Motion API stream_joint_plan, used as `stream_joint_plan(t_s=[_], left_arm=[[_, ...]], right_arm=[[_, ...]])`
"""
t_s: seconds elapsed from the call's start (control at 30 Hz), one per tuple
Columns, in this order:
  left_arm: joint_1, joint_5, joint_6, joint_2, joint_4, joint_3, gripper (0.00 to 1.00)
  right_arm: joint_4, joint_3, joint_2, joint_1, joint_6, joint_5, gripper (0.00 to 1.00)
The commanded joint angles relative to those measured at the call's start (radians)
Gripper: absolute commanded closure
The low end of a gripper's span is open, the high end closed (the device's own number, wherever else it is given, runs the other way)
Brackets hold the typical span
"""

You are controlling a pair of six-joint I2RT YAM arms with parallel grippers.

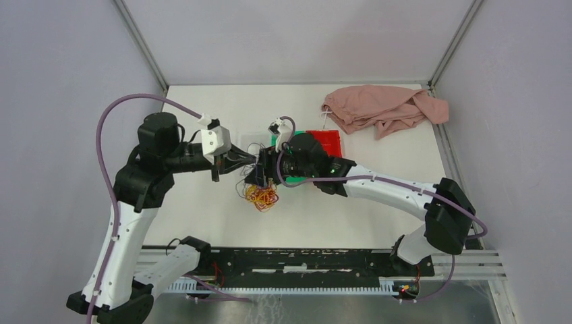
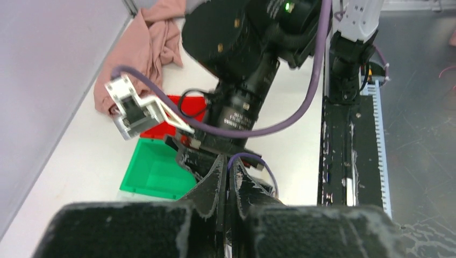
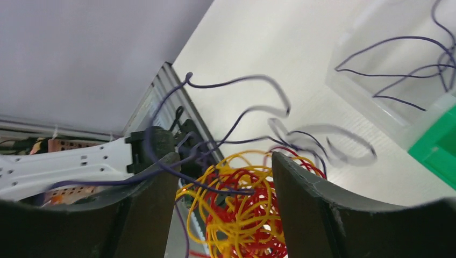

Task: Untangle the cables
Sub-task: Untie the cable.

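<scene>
The cables (image 1: 262, 196) are a fist-sized tangle of red and yellow strands with dark purple ones trailing out of it, just below where the two grippers meet. My left gripper (image 1: 248, 160) (image 2: 230, 164) is shut, and a thin purple strand (image 2: 257, 158) loops out from between its tips. My right gripper (image 1: 266, 172) (image 3: 223, 158) faces it with its jaws open. In the right wrist view the red and yellow tangle (image 3: 247, 215) shows in the gap between those fingers, with purple strands (image 3: 236, 115) arching up and across.
A green bin (image 2: 156, 169) (image 3: 438, 145) and a red bin (image 1: 328, 142) sit under and behind the right arm. A clear container (image 3: 376, 102) beside them holds loose purple strands. A pink cloth (image 1: 381, 108) lies at the back right.
</scene>
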Motion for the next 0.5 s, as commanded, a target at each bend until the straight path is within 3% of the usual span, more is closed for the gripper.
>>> stream_joint_plan(t_s=[0.0,0.2,0.47], left_arm=[[-0.004,0.062,-0.112,0.012,0.067,0.092,0.97],[-0.003,0.075,-0.204,0.023,0.152,0.154,0.97],[-0.004,0.042,-0.206,0.069,0.193,0.287,0.97]], right_arm=[[0.031,-0.046,0.016,0.008,-0.008,0.106,0.32],[0.036,-0.096,0.044,0.018,0.001,0.183,0.38],[0.060,-0.177,0.069,0.044,0.002,0.228,0.39]])
